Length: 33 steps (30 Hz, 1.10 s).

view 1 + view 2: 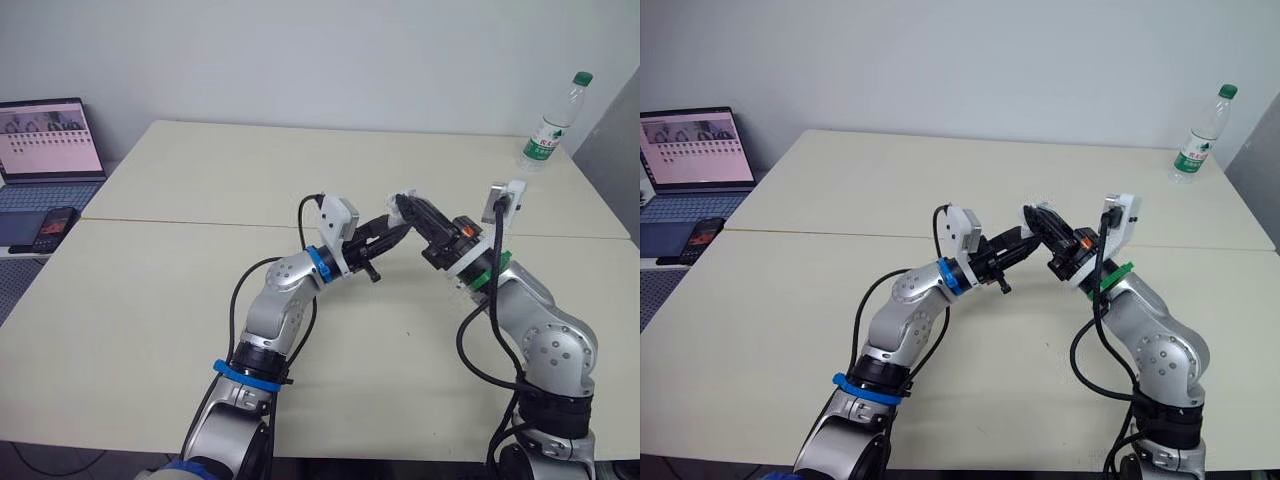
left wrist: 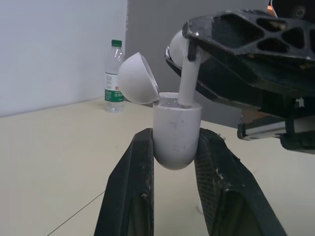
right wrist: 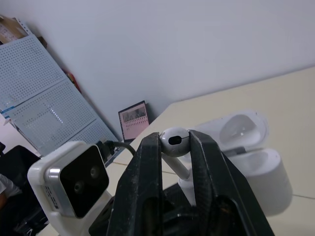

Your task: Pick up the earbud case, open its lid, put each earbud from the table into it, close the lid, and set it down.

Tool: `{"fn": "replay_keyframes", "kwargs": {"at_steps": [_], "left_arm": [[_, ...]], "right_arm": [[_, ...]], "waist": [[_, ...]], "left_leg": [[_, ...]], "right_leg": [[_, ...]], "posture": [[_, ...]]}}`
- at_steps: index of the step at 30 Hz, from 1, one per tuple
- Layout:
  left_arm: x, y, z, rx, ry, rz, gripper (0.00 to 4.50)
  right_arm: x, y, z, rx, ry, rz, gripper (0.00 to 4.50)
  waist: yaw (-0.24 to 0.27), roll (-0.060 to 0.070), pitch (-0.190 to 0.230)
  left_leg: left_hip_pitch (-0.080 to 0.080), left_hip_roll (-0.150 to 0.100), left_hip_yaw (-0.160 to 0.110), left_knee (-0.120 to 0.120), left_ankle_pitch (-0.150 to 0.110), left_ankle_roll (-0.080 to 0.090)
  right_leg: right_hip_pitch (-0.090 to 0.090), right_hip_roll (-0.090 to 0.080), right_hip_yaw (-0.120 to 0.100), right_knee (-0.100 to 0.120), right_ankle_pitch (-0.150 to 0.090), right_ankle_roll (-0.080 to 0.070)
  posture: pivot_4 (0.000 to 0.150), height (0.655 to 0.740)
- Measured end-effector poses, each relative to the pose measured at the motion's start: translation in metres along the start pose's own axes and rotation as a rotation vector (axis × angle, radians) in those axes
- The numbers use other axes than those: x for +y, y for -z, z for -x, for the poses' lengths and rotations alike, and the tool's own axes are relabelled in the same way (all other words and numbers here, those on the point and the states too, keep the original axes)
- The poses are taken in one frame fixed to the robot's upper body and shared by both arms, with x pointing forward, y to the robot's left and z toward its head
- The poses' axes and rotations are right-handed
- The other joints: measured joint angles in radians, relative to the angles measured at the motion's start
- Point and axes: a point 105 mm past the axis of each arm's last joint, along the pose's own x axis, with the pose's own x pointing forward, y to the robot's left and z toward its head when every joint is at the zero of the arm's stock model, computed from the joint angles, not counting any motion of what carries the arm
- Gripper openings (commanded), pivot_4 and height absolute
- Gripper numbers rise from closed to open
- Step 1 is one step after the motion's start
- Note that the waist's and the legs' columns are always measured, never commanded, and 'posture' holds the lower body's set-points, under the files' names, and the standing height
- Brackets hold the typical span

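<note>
Above the middle of the table (image 1: pixel 200 180), the left gripper (image 2: pixel 174 140) clamps the earbud case (image 2: pixel 176 123), lid (image 2: pixel 138 78) flipped open, while the right gripper (image 3: pixel 174 147), closed on an earbud (image 2: pixel 187 81), holds its stem at the case's open top.

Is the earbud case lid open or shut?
Open. The lid stands swung back off the earbud case in the left gripper, and the right gripper holds an earbud with its stem in the opening.
</note>
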Motion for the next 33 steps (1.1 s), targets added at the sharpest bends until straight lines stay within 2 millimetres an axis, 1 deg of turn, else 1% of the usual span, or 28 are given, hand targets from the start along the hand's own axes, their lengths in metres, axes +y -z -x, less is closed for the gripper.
{"fn": "replay_keyframes", "kwargs": {"at_steps": [3, 11, 18, 33], "left_arm": [[0.000, 0.002, 0.002, 0.000, -0.006, -0.003, 0.78], [0.001, 0.001, 0.003, -0.010, -0.005, -0.016, 0.78], [0.001, 0.005, 0.004, -0.001, 0.002, -0.005, 0.78], [0.001, 0.008, 0.007, -0.001, -0.003, 0.010, 0.78]], "right_arm": [[-0.001, 0.002, 0.000, -0.006, 0.019, -0.012, 0.42], [-0.001, 0.005, -0.002, -0.017, 0.044, -0.022, 0.42], [-0.003, 0.009, -0.001, -0.003, 0.057, -0.017, 0.42], [0.000, 0.015, -0.005, 0.005, 0.063, -0.033, 0.42]], "waist": [[0.000, 0.000, 0.000], [0.000, 0.000, 0.000], [0.000, 0.000, 0.000], [-0.001, 0.000, 0.000]], "left_leg": [[0.000, 0.000, 0.000, 0.000, 0.000, 0.000], [0.000, 0.000, 0.000, 0.000, 0.000, 0.000], [0.000, 0.000, 0.000, 0.000, 0.000, 0.000], [0.000, 0.000, 0.000, 0.000, 0.000, 0.000]], "right_leg": [[0.000, 0.000, 0.000, 0.000, 0.000, 0.000], [0.000, 0.000, 0.000, 0.000, 0.000, 0.000], [0.000, 0.000, 0.000, 0.000, 0.000, 0.000], [0.000, 0.000, 0.000, 0.000, 0.000, 0.000]], "posture": [[0.150, 0.7362], [0.150, 0.7362], [0.150, 0.7362], [0.150, 0.7362]]}}
